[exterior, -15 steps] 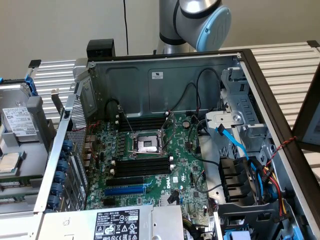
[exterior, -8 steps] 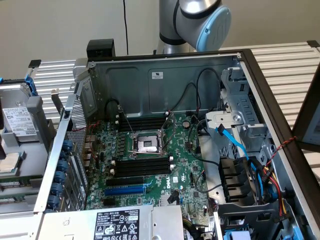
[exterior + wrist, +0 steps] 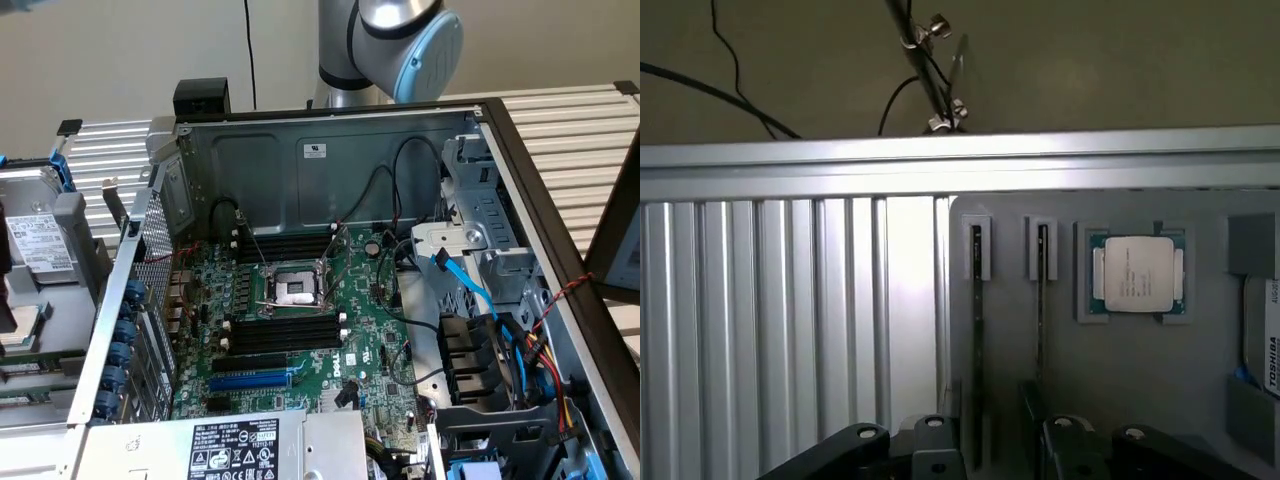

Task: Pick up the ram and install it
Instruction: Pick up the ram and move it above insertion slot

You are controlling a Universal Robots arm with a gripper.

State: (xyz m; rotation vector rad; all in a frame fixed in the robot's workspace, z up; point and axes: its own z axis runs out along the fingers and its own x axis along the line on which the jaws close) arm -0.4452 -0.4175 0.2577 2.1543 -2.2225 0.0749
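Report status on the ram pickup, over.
Gripper open, hovering over the gray tray. Ram on edge in its tray slot, not gripped. Nothing seen between gripper and ram.

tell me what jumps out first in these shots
An open computer case lies in the exterior view's middle, its green motherboard and bare processor socket exposed, with the robot arm behind its far wall. In the wrist view, a silver processor chip sits in a grey tray.

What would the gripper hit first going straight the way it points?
Probably the ram nearer the edge of the grey tray; it stands on edge in line with the gap of the open gripper. Depth unclear.
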